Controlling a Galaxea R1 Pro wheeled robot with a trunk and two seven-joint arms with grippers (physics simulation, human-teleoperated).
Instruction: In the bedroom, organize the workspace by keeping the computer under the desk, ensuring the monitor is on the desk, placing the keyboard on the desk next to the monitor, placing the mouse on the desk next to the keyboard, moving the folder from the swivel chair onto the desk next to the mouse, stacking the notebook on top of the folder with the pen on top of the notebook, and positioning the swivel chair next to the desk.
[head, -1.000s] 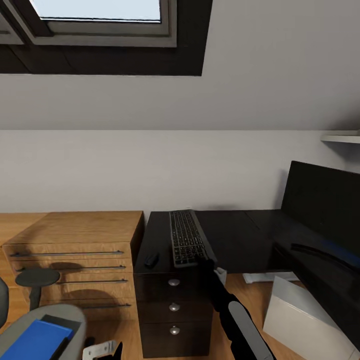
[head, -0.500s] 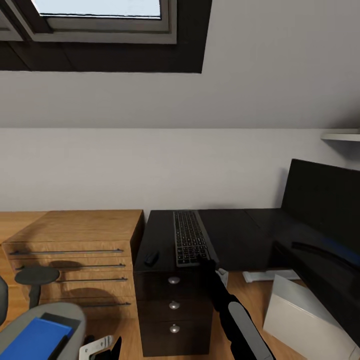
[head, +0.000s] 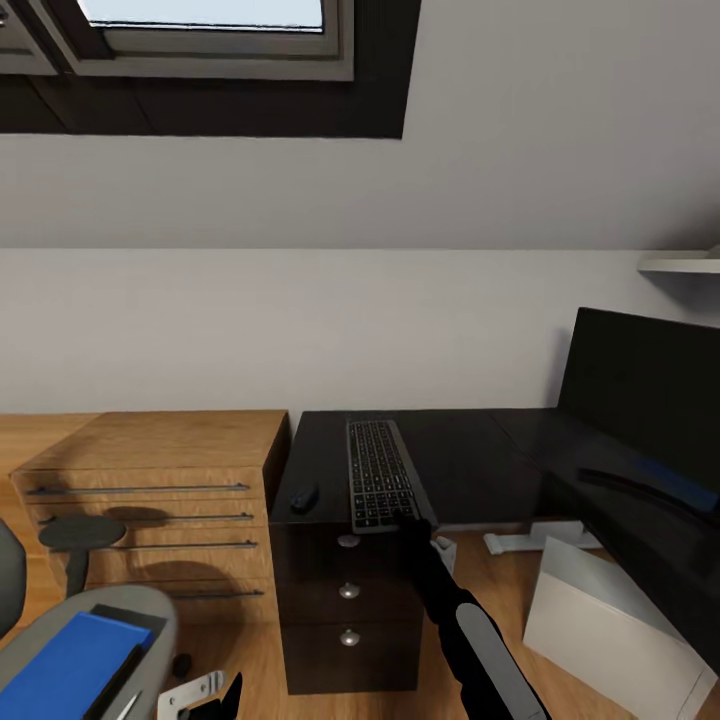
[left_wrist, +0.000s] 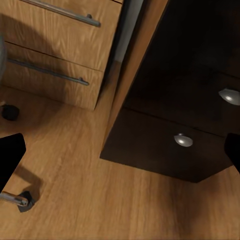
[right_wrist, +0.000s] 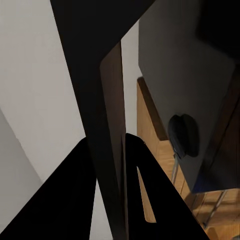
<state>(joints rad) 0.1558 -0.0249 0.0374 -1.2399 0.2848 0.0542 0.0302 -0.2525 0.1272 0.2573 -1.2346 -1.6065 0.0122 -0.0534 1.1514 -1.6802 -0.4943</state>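
The grey keyboard (head: 378, 475) is held lengthwise above the black desk (head: 470, 470). My right gripper (head: 408, 518) is shut on its near end. In the right wrist view the keyboard (right_wrist: 102, 100) stands edge-on between the two fingers (right_wrist: 150, 195). The black mouse (head: 303, 497) (right_wrist: 184, 135) rests on the desk left of the keyboard. The monitor (head: 650, 390) stands at the desk's right. The white computer (head: 610, 630) sits on the floor under the desk. A blue folder (head: 70, 670) lies on the swivel chair (head: 150, 610), over something dark. My left gripper (head: 220, 695) (left_wrist: 120, 155) hangs open near the floor.
A wooden chest of drawers (head: 150, 490) stands against the desk's left side. The desk's own black drawers (head: 348, 610) (left_wrist: 182, 140) face me. A chair caster (left_wrist: 10, 111) and wooden floor (left_wrist: 90, 200) lie below my left gripper. A shelf (head: 680, 265) sits high on the right.
The keyboard has turned slightly and shifted right above the desk, held by my right gripper. The head camera has tilted a little, moving the whole picture.
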